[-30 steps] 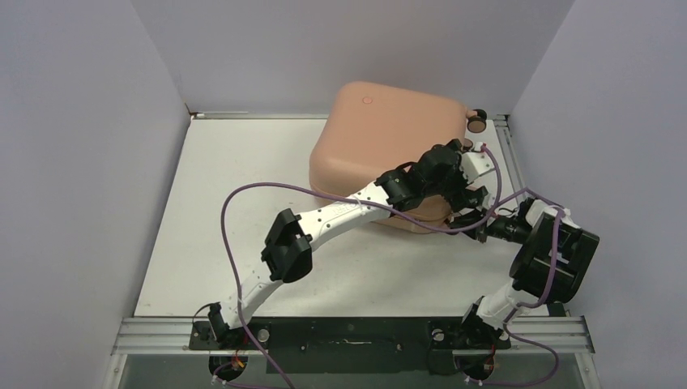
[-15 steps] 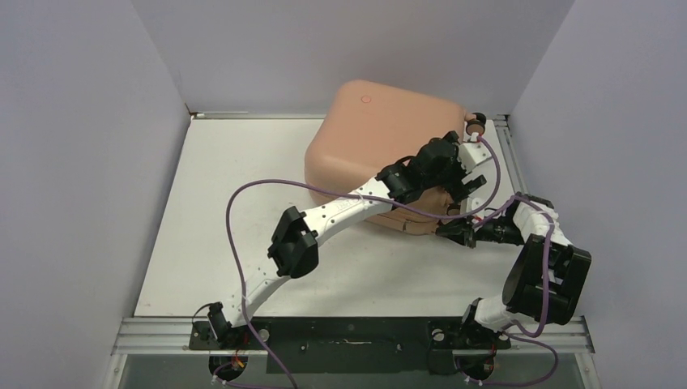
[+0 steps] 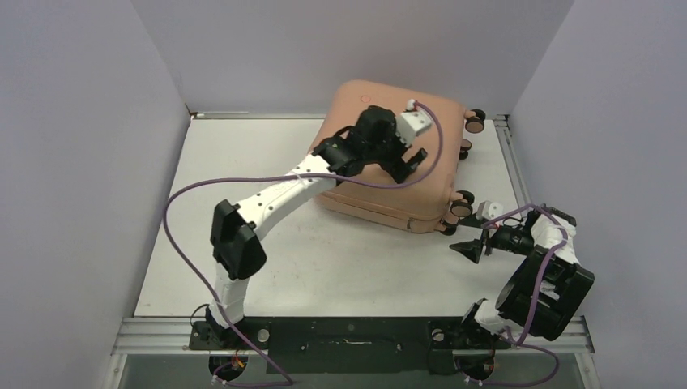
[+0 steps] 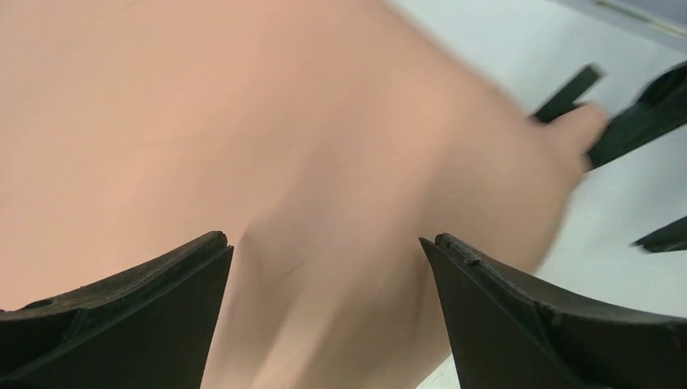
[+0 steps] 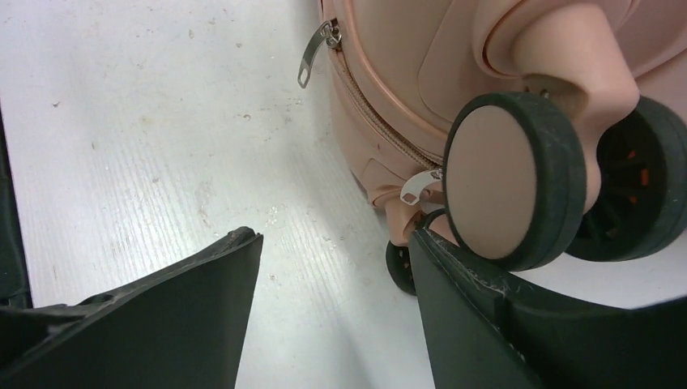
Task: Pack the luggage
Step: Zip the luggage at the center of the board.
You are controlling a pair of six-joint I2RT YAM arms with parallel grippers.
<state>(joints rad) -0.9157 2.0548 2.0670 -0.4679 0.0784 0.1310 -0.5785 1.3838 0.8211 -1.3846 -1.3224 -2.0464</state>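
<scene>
Nearest you, the metal rail [image 3: 356, 331] at the table's near edge carries both arm bases. Beyond it, the white tabletop [image 3: 243, 194] lies open across the near centre and the whole left side. Pale walls close it in on the left, far and right. Your right gripper [image 3: 471, 228] sits low near the table's right edge with its jaws spread apart and nothing between them. In the right wrist view, mostly bare table shows in the gap of that gripper [image 5: 336, 235]. One finger is just beside a black-tyred, peach-hubbed wheel [image 5: 510, 178]; you cannot tell whether they touch. Farther back is the small peach-pink hard-shell suitcase [image 3: 381, 186]. It lies flat on its broad side in the far right part of the table. Its long axis runs roughly left to right, slightly skewed, with the wheeled end towards the right wall. The shell is closed, with the zipper seam and two metal zipper pulls [image 5: 316, 53] along its near edge, so the contents cannot be seen. Your left gripper [image 3: 407, 164] hangs over the top shell with its jaws spread wide and holding nothing. The left wrist view shows the left gripper [image 4: 324, 243] close above smooth, blurred pink shell [image 4: 243, 121].
</scene>
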